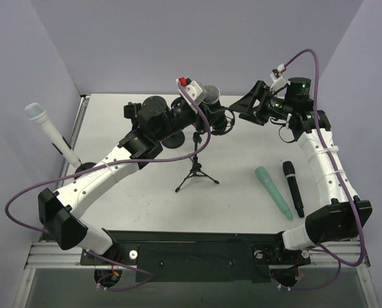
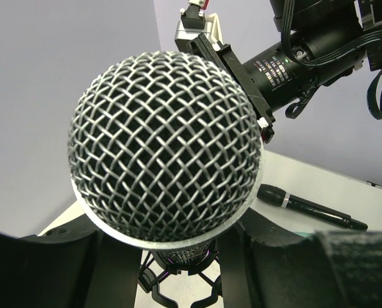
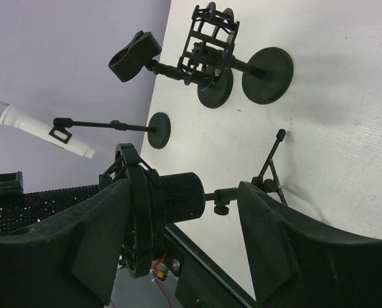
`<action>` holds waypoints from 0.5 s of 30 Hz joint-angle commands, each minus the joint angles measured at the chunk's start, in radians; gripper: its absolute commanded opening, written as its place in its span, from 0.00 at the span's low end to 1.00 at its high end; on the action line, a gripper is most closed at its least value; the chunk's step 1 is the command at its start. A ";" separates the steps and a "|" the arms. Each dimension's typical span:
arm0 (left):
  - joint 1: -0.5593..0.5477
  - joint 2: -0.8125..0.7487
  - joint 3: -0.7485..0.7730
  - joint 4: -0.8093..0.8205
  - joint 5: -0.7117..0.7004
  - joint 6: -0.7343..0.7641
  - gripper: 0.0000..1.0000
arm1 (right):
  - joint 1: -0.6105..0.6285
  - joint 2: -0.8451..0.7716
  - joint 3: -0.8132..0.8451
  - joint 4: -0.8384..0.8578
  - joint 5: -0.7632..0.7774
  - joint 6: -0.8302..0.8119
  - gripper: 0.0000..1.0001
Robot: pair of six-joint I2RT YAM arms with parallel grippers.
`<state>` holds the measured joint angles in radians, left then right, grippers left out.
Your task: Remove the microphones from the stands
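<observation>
The microphone (image 1: 210,95), silver mesh head and dark glittery body, stands upright in the black shock mount (image 1: 224,122) on top of the small tripod stand (image 1: 196,172). Its head (image 2: 165,147) fills the left wrist view. My left gripper (image 1: 206,108) (image 2: 180,247) is shut on the body just under the head, with the mount's cage (image 2: 178,285) right beyond it. My right gripper (image 1: 240,110) (image 3: 184,192) is open and straddles the mount's ring (image 3: 136,212) and knurled holder (image 3: 178,196). Its far finger sits by the stand's rod (image 3: 220,196).
A white microphone (image 1: 47,128) leans on a stand at the far left. A green microphone (image 1: 272,192) and a black one (image 1: 293,188) lie on the table to the right. Behind stand round-based holders: an empty shock mount (image 3: 210,38) and a clip (image 3: 133,54).
</observation>
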<state>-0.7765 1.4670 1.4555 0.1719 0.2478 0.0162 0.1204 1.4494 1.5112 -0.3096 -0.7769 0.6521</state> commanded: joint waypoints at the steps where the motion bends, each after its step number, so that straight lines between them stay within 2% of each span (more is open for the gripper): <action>1: -0.003 -0.028 0.077 0.081 0.016 0.021 0.00 | 0.007 -0.024 -0.025 -0.029 0.002 -0.063 0.60; 15: 0.000 -0.020 0.199 0.156 0.024 0.016 0.00 | 0.044 -0.058 -0.032 -0.170 0.097 -0.221 0.55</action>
<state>-0.7784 1.4769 1.4994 0.1295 0.2699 0.0189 0.1421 1.4033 1.5066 -0.3321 -0.7315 0.5350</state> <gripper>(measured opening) 0.516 0.560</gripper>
